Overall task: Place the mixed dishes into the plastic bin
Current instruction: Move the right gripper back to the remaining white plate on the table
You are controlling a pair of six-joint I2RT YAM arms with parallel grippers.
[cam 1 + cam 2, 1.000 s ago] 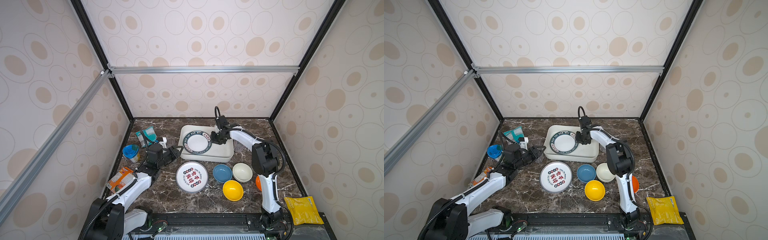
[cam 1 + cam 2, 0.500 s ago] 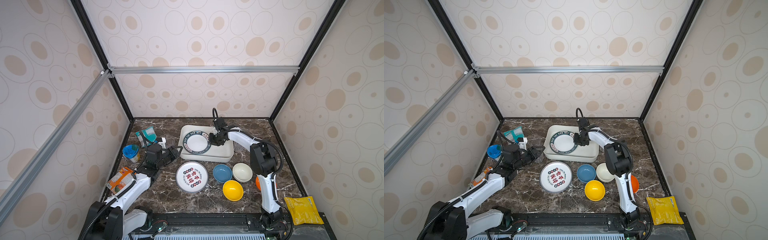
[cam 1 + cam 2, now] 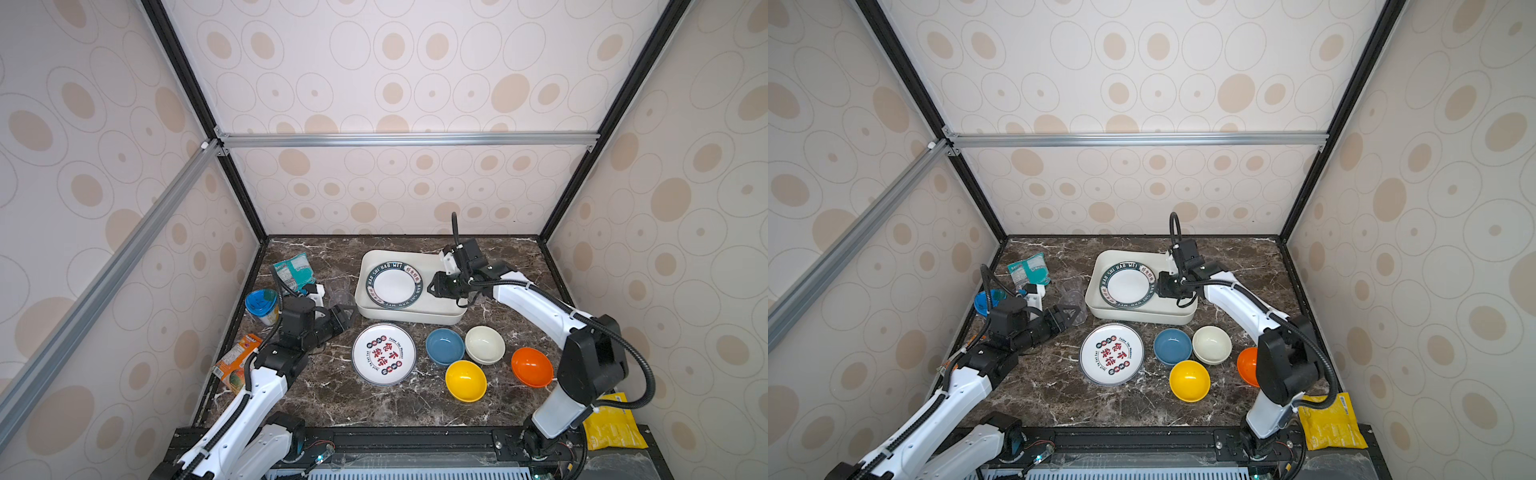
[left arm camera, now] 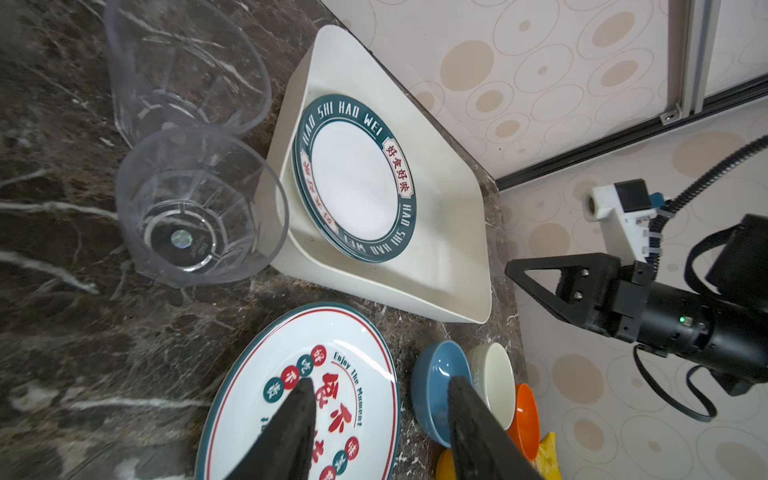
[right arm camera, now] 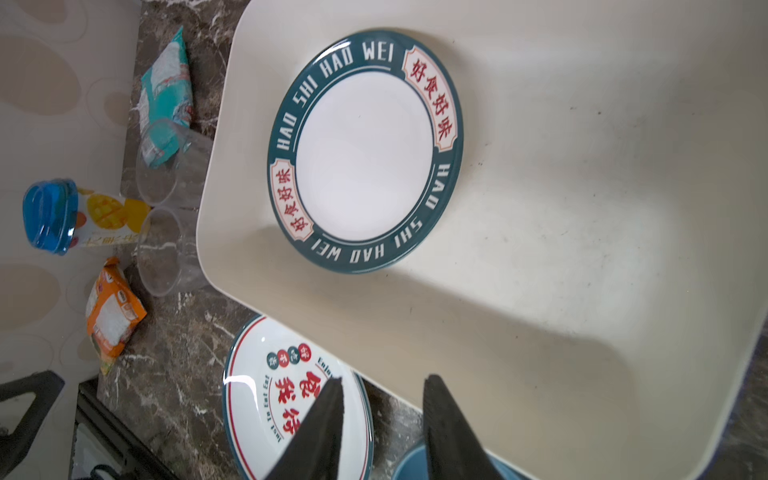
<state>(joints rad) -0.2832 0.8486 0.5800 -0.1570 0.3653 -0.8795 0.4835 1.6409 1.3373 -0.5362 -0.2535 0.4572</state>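
left wrist view is showing left end effector [image 4: 380,380] gaping, empty; right end effector [image 5: 384,379] is gaping too. stiff, slick plate [image 3: 384,354] is probably wanting a rim pinch.

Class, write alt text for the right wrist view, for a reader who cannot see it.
A dark-rimmed plate lies flat in the white bin, with the right gripper open and empty in the foreground. A second plate and two clear cups sit outside it.

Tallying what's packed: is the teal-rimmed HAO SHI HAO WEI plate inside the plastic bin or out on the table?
Inside. The teal-rimmed plate rests on the floor of the plastic bin, within its walls.
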